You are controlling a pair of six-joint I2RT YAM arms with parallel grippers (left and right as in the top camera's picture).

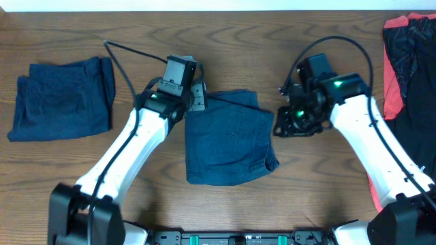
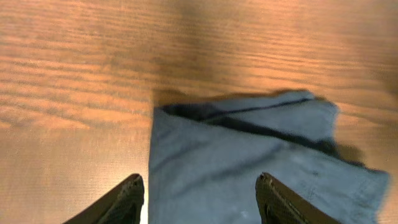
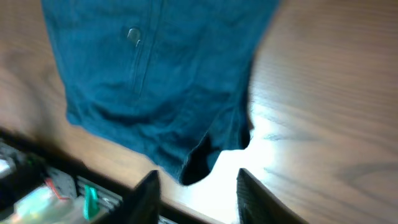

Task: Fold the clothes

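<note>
1. the table (image 1: 225,27) showed bare wood on both sides of the centre garment, room enough for a fold.
2. the navy shorts (image 1: 228,139) lay flat at centre between the arms, long axis running far to near.
3. the left gripper (image 1: 196,95) hovered over their far-left corner, jaws spread and empty; it was the one farther from the robot.
4. the right gripper (image 1: 286,126) sat just beside their right edge, likewise spread, grasping nothing.

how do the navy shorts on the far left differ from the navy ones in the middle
The left shorts lie alone, away from both arms; the middle shorts lie between the left gripper and right gripper. The left shorts spread wider than deep; the middle shorts look roughly square. Both are dark navy, folded and flat on the table.
</note>
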